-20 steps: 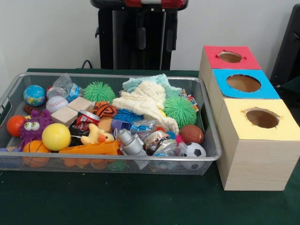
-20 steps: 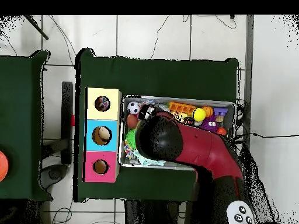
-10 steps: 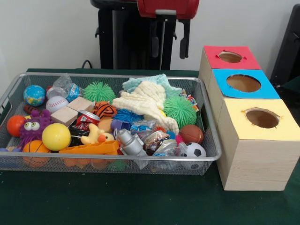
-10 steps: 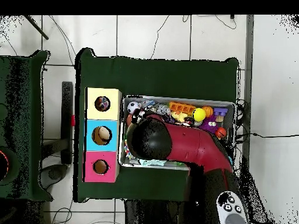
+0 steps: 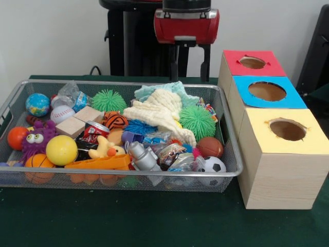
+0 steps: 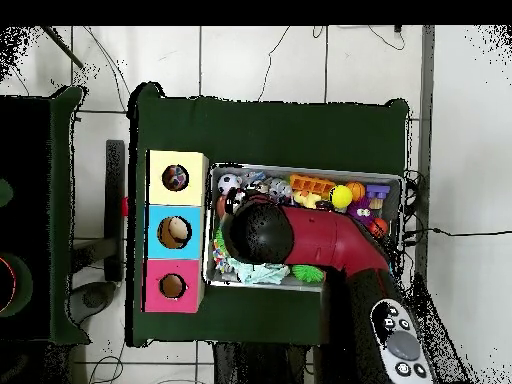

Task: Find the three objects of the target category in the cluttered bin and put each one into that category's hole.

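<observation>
Gripper (image 5: 189,62) has dropped lower above the far side of the bin (image 5: 226,177), jaws spread and empty. No target grasped yet; candidates such as the soccer ball (image 5: 214,165) remain in the clutter.

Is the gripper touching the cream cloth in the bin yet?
Apart. In the front view the open gripper hangs above the bin's far rim, with dark background showing between its fingertips and the cream cloth below.

Sitting on the table (image 5: 154,221): a bin (image 5: 234,159) at left, three boxes (image 5: 280,154) lining up just right of it. Lying inside the bin: a cloth (image 5: 157,110) toward the back, a duck (image 5: 105,148) near the front. Hanging above the bin's rear edge: the gripper (image 5: 189,72).
</observation>
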Action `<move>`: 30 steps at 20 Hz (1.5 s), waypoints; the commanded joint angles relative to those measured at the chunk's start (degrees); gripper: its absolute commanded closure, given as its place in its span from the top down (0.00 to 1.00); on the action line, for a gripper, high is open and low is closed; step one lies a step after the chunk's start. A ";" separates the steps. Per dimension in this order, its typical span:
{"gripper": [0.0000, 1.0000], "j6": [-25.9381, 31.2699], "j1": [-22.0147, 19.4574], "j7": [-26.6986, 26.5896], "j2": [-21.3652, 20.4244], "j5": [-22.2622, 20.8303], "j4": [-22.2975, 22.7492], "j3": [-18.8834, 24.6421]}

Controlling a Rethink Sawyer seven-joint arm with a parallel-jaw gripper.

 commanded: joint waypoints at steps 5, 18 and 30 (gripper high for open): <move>1.00 -1.97 -4.07 -5.90 5.42 -5.50 -1.66 8.29; 1.00 -2.95 -4.17 -2.10 6.98 -7.90 -0.84 8.50; 1.00 -5.58 -2.53 0.59 6.97 -9.30 2.90 6.18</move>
